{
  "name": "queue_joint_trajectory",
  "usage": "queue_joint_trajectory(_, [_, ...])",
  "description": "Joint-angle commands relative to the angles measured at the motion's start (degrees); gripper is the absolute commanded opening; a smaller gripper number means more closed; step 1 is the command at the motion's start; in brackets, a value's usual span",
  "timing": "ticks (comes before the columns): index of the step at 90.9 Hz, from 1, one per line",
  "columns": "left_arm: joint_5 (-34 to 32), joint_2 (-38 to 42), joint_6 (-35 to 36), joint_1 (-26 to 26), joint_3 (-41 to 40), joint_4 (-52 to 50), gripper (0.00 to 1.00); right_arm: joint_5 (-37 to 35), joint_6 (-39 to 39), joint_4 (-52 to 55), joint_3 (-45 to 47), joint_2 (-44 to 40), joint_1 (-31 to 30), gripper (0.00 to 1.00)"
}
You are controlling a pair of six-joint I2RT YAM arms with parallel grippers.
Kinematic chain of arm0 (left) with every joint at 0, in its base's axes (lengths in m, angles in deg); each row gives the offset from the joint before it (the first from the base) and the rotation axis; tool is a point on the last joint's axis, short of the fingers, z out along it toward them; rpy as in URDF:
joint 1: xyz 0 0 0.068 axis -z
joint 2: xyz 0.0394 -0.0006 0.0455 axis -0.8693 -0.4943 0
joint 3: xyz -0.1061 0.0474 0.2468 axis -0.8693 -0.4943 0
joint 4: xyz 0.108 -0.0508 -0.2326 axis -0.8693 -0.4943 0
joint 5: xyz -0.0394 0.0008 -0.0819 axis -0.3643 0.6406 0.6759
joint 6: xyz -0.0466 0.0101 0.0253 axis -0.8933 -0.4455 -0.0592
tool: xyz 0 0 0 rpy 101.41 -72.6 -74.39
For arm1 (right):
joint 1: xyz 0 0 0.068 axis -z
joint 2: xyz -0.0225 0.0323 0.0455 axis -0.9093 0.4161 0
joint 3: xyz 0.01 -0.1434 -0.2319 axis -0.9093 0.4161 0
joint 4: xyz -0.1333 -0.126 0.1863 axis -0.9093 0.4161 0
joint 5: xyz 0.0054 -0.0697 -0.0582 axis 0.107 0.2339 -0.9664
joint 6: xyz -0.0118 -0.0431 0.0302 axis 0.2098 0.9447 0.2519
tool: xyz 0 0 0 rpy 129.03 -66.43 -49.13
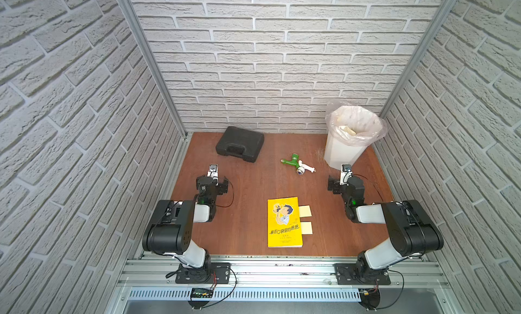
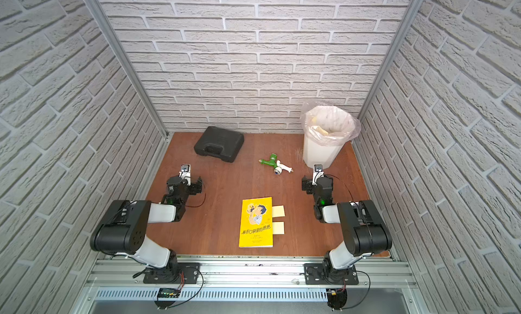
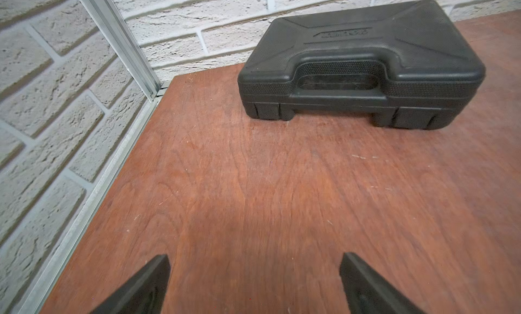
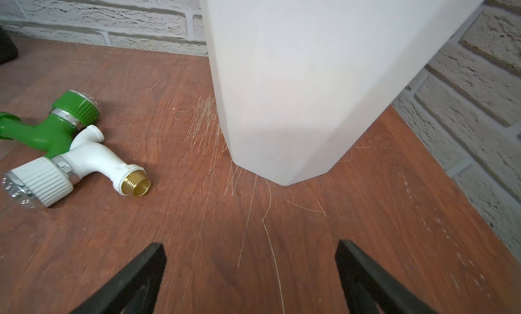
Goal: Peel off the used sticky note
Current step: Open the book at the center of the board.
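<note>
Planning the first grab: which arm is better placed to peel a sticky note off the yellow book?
Right. Both sticky notes stick out from the book's edge on the right arm's side, and the open right fingers sit nearer them. The left fingers would likely need to cross the book.

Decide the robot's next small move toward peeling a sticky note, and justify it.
Probably swing the right gripper, fingers open and empty facing the white bin, back toward the two sticky notes jutting from the yellow book; they lie on that arm's side.
</note>
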Motion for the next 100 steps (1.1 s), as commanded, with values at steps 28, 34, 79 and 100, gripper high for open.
queue_joint_trajectory(28, [0.33,0.26,-0.87,-0.31,0.7,1.48,0.98,0.37,-0.59,-1.68,-0.24,-0.74,0.35,0.99])
queue_joint_trajectory(34, [0.32,0.27,-0.87,-0.34,0.7,1.48,0.98,0.33,-0.58,-1.83,-0.17,-0.81,0.32,0.99])
queue_joint_trajectory(79, [-24.92,23.11,-10.92,10.98,5.92,-26.82,0.98,-1.04,-17.73,42.66,-10.28,-30.25,-1.46,0.99])
queue_joint_trajectory(100, [-4.34,32.75,-43.27,3.33,11.84,-57.52,0.98,16.98,-36.05,57.99,-14.36,-35.13,-0.7,0.99])
